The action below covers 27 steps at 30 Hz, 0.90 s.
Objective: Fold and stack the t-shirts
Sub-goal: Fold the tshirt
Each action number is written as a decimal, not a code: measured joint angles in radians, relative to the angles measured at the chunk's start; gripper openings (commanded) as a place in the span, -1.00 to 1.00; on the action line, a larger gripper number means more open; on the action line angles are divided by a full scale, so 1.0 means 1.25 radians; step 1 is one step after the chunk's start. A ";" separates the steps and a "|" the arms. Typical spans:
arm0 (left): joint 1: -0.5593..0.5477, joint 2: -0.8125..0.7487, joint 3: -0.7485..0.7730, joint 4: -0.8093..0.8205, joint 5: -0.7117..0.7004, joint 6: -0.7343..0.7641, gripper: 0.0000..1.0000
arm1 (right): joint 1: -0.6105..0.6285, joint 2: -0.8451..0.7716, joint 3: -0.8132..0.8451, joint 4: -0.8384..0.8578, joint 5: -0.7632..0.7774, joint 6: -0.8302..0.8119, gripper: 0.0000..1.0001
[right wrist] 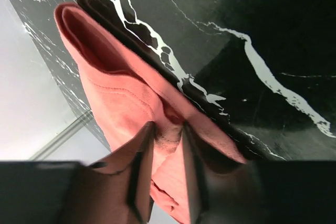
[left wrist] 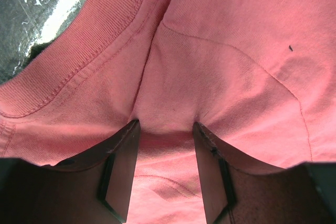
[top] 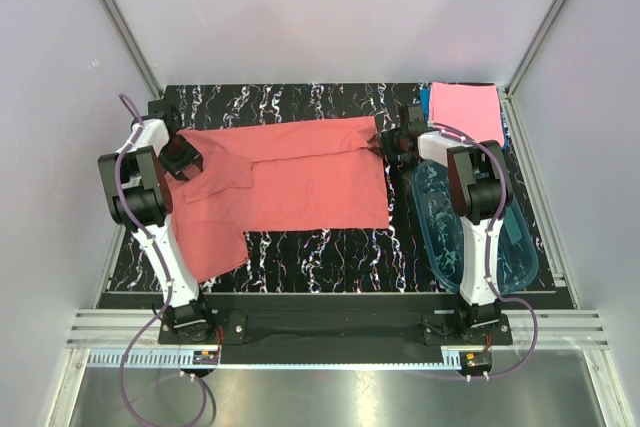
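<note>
Tool (left wrist: pixel 165 124) astride salmon t-shirt (left wrist: pixel 220 51) fold

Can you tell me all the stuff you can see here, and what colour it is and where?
Coral-red t-shirt: one, coral-red, spread over the middle and left of the table, partly folded.
Pink t-shirt: one, light pink, folded square at the far right corner.
Blue cloth: one, blue, peeking out from under the pink t-shirt; too hidden to tell more.
Plastic tub: one, clear blue, right side of the table under the right arm.
Table: one, black with white marbling.
Left claw: one, black, pressed into the coral-red t-shirt near its collar, cloth nearly flat between the parted fingers.
Right claw: one, black, pinching the coral-red t-shirt's far right edge.
</note>
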 measured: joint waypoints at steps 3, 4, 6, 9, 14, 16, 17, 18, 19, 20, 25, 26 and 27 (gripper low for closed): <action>0.000 0.000 0.000 -0.001 0.000 0.001 0.01 | 0.001 0.000 0.000 -0.001 0.008 -0.005 -0.93; 0.000 0.000 0.000 0.000 0.000 0.002 0.01 | 0.001 0.000 0.003 -0.007 0.013 -0.008 -1.00; 0.000 0.000 0.000 0.000 0.000 0.003 0.01 | 0.002 0.000 0.022 -0.033 0.023 -0.027 -1.00; 0.000 0.000 0.000 0.000 0.000 0.004 0.01 | 0.003 0.000 0.063 -0.056 0.045 -0.071 -1.00; 0.000 0.000 0.000 0.000 0.000 0.006 0.01 | 0.016 -0.002 0.113 -0.074 0.083 -0.152 -0.97; 0.000 0.000 0.000 -0.001 0.000 0.006 0.01 | 0.022 -0.003 0.111 -0.085 0.087 -0.165 -0.95; 0.000 0.000 0.000 -0.001 0.000 0.006 0.02 | 0.025 -0.003 0.105 -0.089 0.090 -0.168 -0.93; 0.000 0.000 0.000 -0.001 0.000 0.006 0.02 | 0.028 -0.003 0.098 -0.091 0.093 -0.169 -0.93; 0.000 0.000 0.000 0.000 0.000 0.006 0.02 | 0.029 -0.003 0.091 -0.091 0.096 -0.170 -0.93; 0.000 0.000 0.000 -0.001 0.000 0.006 0.02 | 0.030 -0.003 0.081 -0.093 0.099 -0.172 -0.93; 0.001 0.000 0.000 -0.001 -0.001 0.006 0.02 | 0.038 -0.003 0.066 -0.131 0.134 -0.197 -0.94; 0.001 0.000 0.000 -0.001 0.000 0.006 0.02 | 0.040 -0.004 0.066 -0.132 0.144 -0.206 -0.93; 0.001 0.000 0.000 -0.001 0.000 0.006 0.02 | 0.044 -0.005 0.066 -0.132 0.153 -0.216 -0.93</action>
